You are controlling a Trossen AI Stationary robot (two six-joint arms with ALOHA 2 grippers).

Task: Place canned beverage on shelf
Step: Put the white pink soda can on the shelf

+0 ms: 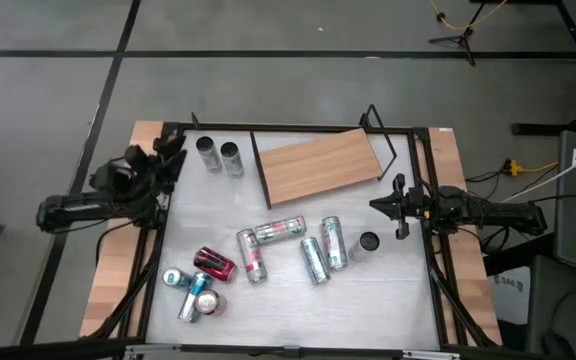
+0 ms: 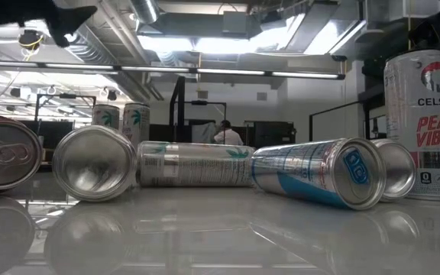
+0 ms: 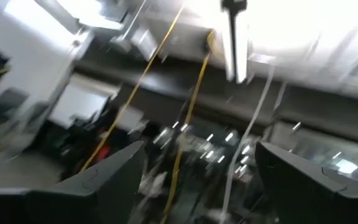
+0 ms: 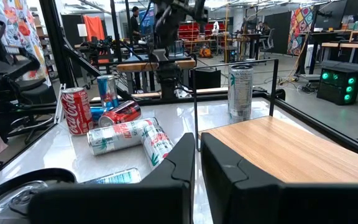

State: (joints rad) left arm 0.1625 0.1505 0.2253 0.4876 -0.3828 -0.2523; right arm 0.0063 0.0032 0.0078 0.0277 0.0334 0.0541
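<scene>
A white tabletop (image 1: 388,300) holds a scatter of drink cans and, toward its far edge, a flat light-brown wooden shelf board (image 1: 318,165) edged by a thin black wire frame (image 1: 256,160). Nothing stands on the board.

Two silver cans with green palm prints (image 1: 218,156) stand upright just beside the board's left end, on the tabletop. In the middle of the table several slim silver cans lie on their sides: one with red lettering (image 1: 280,231), one beside it (image 1: 252,255), and two lying side by side (image 1: 323,250). A single dark-topped can (image 1: 368,243) stands upright near the right arm. Toward the near left corner, a red cola can (image 1: 214,264) lies on its side next to a cluster of blue-and-silver cans (image 1: 193,293).

The left gripper (image 1: 171,160) hangs above the table's left edge, raised and tilted upward toward the ceiling lights; its two dark fingers (image 3: 114,171) stand apart with nothing between them.

The right gripper (image 1: 378,204) sits at the table's right side, near the board's right end, pointing toward the centre. Its jaws are pressed together on nothing.

A person (image 2: 226,134) stands far back in the room.
</scene>
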